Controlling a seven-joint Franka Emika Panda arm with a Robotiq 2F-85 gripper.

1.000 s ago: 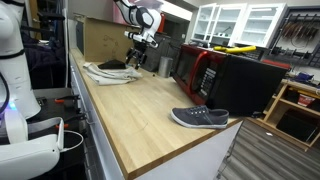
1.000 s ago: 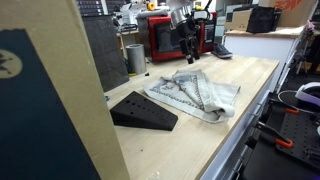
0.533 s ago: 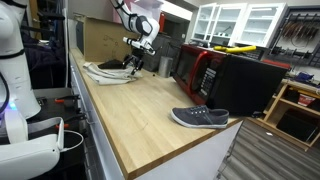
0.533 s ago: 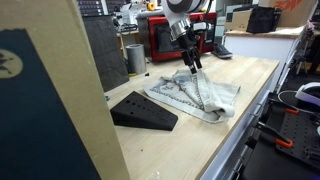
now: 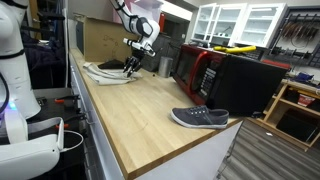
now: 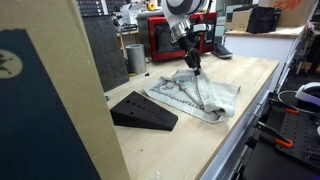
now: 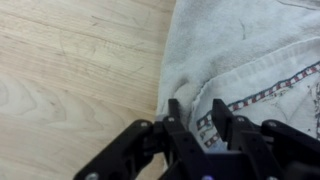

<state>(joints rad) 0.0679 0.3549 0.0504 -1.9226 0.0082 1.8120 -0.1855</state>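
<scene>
pincer (image 7: 197, 108) closing over grey cloth (image 7: 250, 45), wooden counter (image 7: 70, 70) beneath

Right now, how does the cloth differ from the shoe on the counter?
The cloth is pale grey with a patterned band; the shoe is darker grey. The cloth lies spread and rumpled; the shoe stands upright on its sole. The gripper is at the cloth's edge; the shoe sits far from it. Both rest on the wooden counter.
</scene>
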